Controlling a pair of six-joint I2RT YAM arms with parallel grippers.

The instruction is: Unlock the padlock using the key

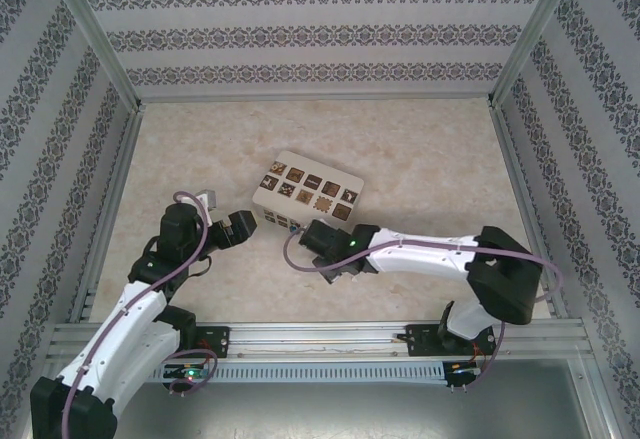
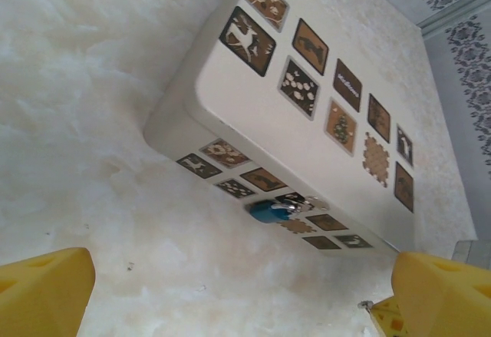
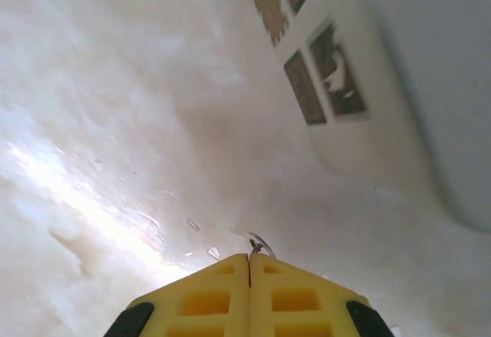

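The padlock is a tiny blue body with a silvery shackle. It hangs on the patterned front side of the cream box, just above the table. My left gripper is open, and its yellow fingers stand wide apart short of the padlock. My right gripper is shut on the key. Only a small dark metal end with a thin ring pokes out past the fingertips. In the top view the right gripper sits just right of the left gripper, both near the box's front side.
The cream box lies at the middle of the marble-look table. Patterned walls with aluminium posts close in three sides. The right gripper's yellow tip and key end show beside the left wrist's right finger.
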